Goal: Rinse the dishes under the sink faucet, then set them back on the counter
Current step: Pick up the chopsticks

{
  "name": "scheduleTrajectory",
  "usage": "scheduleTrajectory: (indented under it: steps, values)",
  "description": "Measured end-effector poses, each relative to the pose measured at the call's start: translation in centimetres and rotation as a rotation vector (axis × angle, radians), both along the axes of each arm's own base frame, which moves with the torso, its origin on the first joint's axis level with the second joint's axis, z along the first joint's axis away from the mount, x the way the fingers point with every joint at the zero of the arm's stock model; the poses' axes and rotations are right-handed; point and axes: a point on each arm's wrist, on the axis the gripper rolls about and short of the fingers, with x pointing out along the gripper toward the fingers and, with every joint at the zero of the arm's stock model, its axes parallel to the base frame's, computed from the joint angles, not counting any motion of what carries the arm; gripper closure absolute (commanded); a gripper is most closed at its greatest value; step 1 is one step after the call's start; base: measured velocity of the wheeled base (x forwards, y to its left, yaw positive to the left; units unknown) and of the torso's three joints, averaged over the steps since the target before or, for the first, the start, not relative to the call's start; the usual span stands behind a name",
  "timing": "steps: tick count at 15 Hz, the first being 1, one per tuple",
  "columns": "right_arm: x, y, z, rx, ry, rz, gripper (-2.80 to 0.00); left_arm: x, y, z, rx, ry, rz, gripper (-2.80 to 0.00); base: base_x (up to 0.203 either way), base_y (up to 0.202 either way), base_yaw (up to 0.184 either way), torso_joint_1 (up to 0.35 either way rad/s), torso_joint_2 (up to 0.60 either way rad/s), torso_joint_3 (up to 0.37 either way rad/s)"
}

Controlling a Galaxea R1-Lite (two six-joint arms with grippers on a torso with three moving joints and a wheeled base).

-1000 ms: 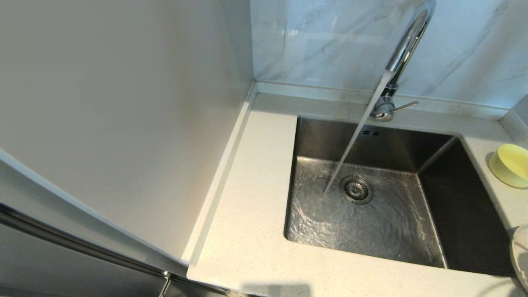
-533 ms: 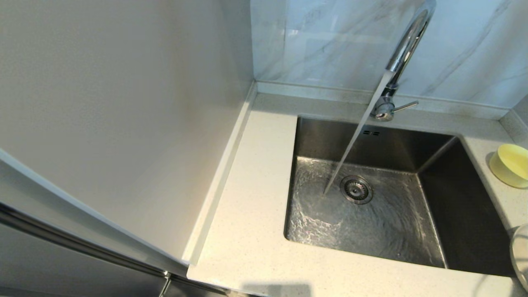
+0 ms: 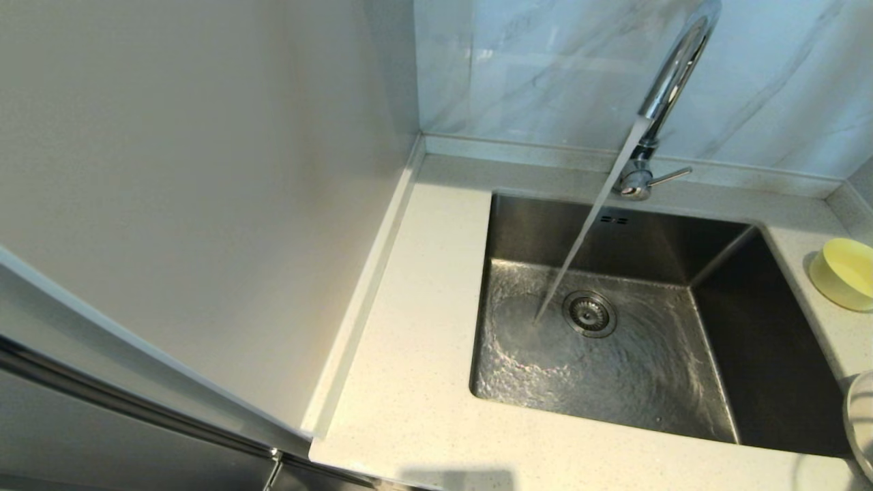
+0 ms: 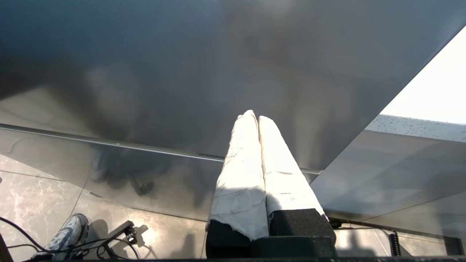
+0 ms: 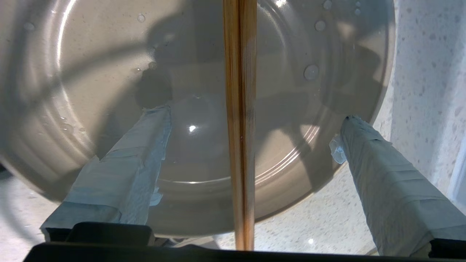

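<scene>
**Ana:** Over the plate (image 5: 109, 54), on the counter (image 5: 418, 72) to the right of the sink, the right gripper (image 5: 251, 120) hangs with its jaws spread wide. One taped finger (image 5: 127, 163) lies over the plate's well, the other (image 5: 386, 174) just past its rim.

**Ben:** Is it holding anything?

**Ana:** No. The chopsticks (image 5: 240, 127) lie side by side across the plate, running through the gap between the fingers, and neither finger touches them.

**Ben:** What else is in the plate?

**Ana:** Only water drops on its inner wall. From the head view just a sliver of that plate (image 3: 861, 423) shows at the right edge.

**Ben:** And the bowl?

**Ana:** The pale-yellow bowl (image 3: 842, 273) sits on the counter (image 3: 409, 382) farther back, right of the sink basin (image 3: 771, 341). I cannot tell what it holds from this angle.

**Ben:** The basin itself?

**Ana:** No dishes inside. The chrome faucet (image 3: 672, 75) at the far rim is running; its stream (image 3: 586, 218) lands just left of the round drain strainer (image 3: 588, 314) and spreads in ripples over the steel floor.

**Ben:** The left arm?

**Ana:** Parked beside a grey cabinet front, away from the sink. The left gripper (image 4: 257, 118) has its white-wrapped fingers pressed together, with nothing between them.
</scene>
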Motion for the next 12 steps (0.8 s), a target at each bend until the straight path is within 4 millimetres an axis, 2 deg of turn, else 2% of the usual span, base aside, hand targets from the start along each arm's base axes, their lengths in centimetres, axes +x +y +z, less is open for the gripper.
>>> scheduleTrajectory:
  steps: [3,8,9,12]
  values:
    - [0.09,-0.3,-0.72,-0.059,-0.043,0.006,-2.8,0.0,0.0,0.0,0.0,0.0,-0.001,0.0,0.0,0.0,0.0,0.0,0.0,0.0]
    - [-0.03,-0.15,-1.0,-0.055,-0.041,0.004,-2.8,0.0,0.0,0.0,0.0,0.0,0.0,0.0,0.0,0.0,0.0,0.0,0.0,0.0]
    - [-0.05,-0.13,-1.0,-0.055,-0.042,0.004,0.0,0.0,0.0,0.0,0.0,0.0,0.0,0.0,0.0,0.0,0.0,0.0,0.0,0.0]
    - [-0.07,-0.09,-1.07,-0.055,-0.039,0.007,0.0,0.0,0.0,0.0,0.0,0.0,0.0,0.0,0.0,0.0,0.0,0.0,0.0,0.0]
